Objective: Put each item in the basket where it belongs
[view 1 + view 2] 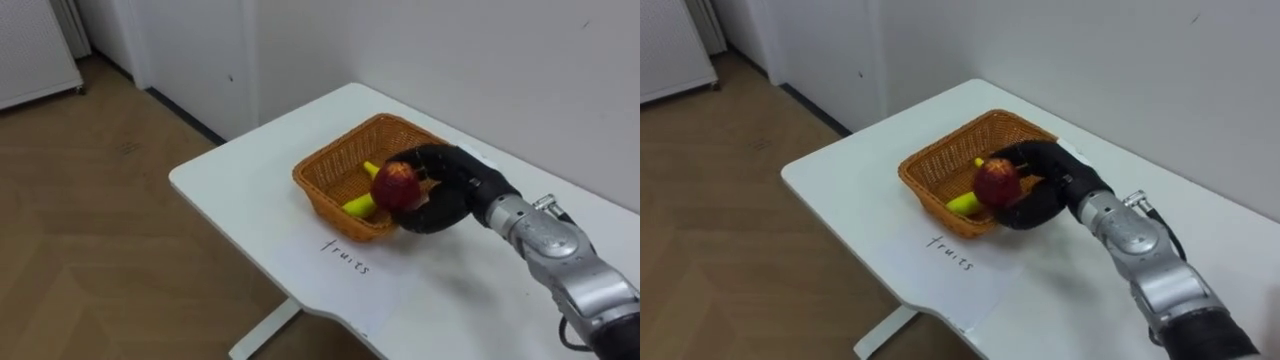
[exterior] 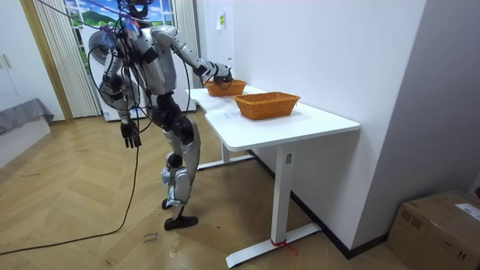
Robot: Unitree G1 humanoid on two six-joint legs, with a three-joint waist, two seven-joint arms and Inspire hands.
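Observation:
My right hand [image 1: 447,188] is curled round a red apple [image 1: 396,184] and holds it just above the near right rim of a woven fruit basket [image 1: 326,195]. Inside the basket lies a yellow banana [image 1: 359,206], partly hidden by the apple. In the room view I stand at the far end of the white table [image 2: 300,124], right arm stretched to that basket [image 2: 223,89]. My left hand [image 2: 132,136] hangs at my side with relaxed fingers, holding nothing.
A sheet of paper [image 1: 350,270] with handwriting lies on the table in front of the basket. A second woven basket [image 2: 268,105] stands further along the table. A wall runs close behind the table. The table's edge [image 1: 215,215] drops to wooden floor on my left.

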